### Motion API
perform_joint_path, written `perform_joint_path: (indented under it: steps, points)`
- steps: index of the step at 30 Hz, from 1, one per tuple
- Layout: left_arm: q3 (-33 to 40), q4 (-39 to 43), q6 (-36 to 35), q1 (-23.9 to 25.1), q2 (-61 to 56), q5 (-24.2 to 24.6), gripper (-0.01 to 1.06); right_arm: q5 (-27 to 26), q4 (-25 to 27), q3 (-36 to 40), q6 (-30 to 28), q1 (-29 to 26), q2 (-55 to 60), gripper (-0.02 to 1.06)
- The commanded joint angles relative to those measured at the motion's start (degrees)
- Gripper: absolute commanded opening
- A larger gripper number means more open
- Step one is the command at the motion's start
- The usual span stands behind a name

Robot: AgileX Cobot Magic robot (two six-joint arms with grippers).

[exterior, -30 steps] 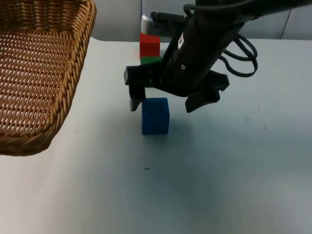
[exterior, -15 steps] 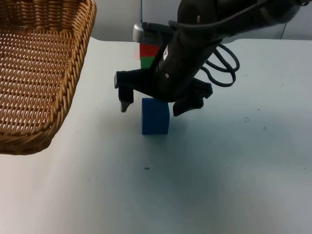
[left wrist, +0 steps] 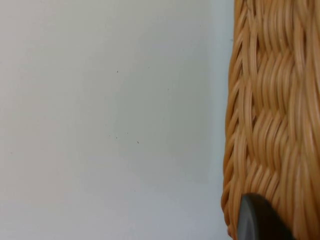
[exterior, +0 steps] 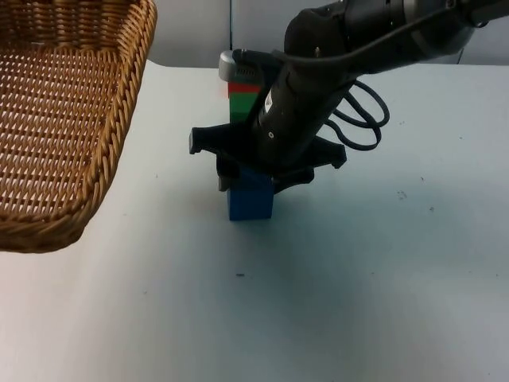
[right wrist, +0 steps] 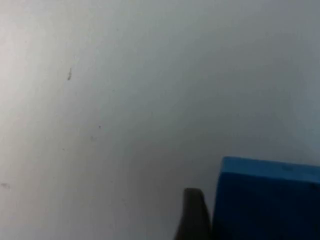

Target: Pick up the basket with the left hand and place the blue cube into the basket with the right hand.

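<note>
One basket: woven wicker, held raised by the left gripper; fingers' state cannot be told.
Blue cube: smooth, clamped between the right gripper fingers.

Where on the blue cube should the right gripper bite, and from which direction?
Grip the blue cube on its two opposite upright side faces, coming straight down from above. It sits flat on the white table with flat parallel sides, and the red and green cubes stand behind it, so a top approach seems safest. The right gripper is already down around it, a fingertip beside one face.
</note>
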Motion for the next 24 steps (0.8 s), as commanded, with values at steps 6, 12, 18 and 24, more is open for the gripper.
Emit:
perform_joint_path:
  steps: [6,12,18,24]
  points:
    - [0.03,-2.30,-0.02,-0.15,-0.60,-0.10,0.00,-0.27,-2.92,-0.52,2.98,0.02,0.15,0.07]
    - [0.03,-2.30,-0.02,-0.54,-0.60,-0.44,0.00,0.40,-3.17,-0.52,1.37,0.02,-1.92,0.00]
    - [0.03,-0.60,-0.35,-4.15,-0.60,-1.80,0.00,1.35,-4.31,-0.52,-1.96,0.02,-6.55,0.00]
    - [0.03,-0.35,-2.59,-5.04,-0.60,-3.95,0.00,1.86,-4.19,-0.57,-6.79,0.17,-14.96,0.00]
